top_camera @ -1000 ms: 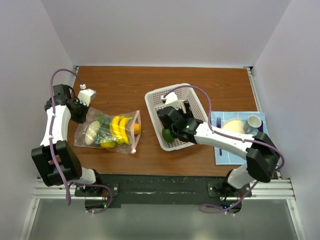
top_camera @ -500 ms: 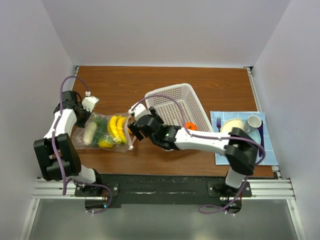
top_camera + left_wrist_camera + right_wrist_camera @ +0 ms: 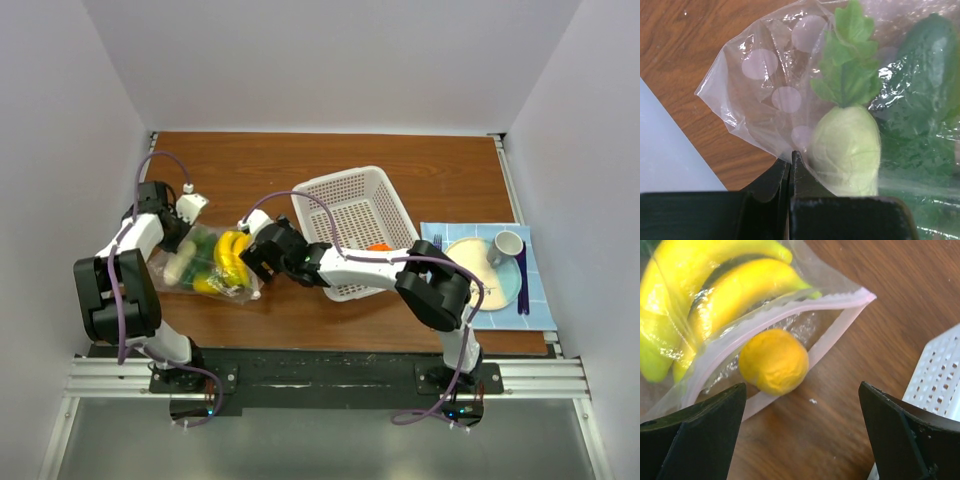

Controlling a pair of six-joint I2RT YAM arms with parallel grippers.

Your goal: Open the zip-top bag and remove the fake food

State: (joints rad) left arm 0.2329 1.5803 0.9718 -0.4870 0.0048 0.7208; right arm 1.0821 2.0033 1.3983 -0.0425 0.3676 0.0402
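Zip-top bag (image 3: 790,315), mouth before spread right claw (image 3: 802,386), edge pinched in left claw (image 3: 791,161)

From above, the right gripper (image 3: 255,258) covered the mouth of the zip-top bag (image 3: 200,265), so the orange piece (image 3: 773,361) showed only in the right wrist view, where the bananas (image 3: 715,280) ran off the top and left edges, the white basket (image 3: 940,375) was cut by the right edge and the fingers (image 3: 695,440) were dark blurs at the bottom. In the left wrist view the left gripper (image 3: 790,160) hid the lower end of the whitish radish (image 3: 845,150), and the dark green piece (image 3: 925,75) was smeared by crinkled plastic and cut by the right edge.
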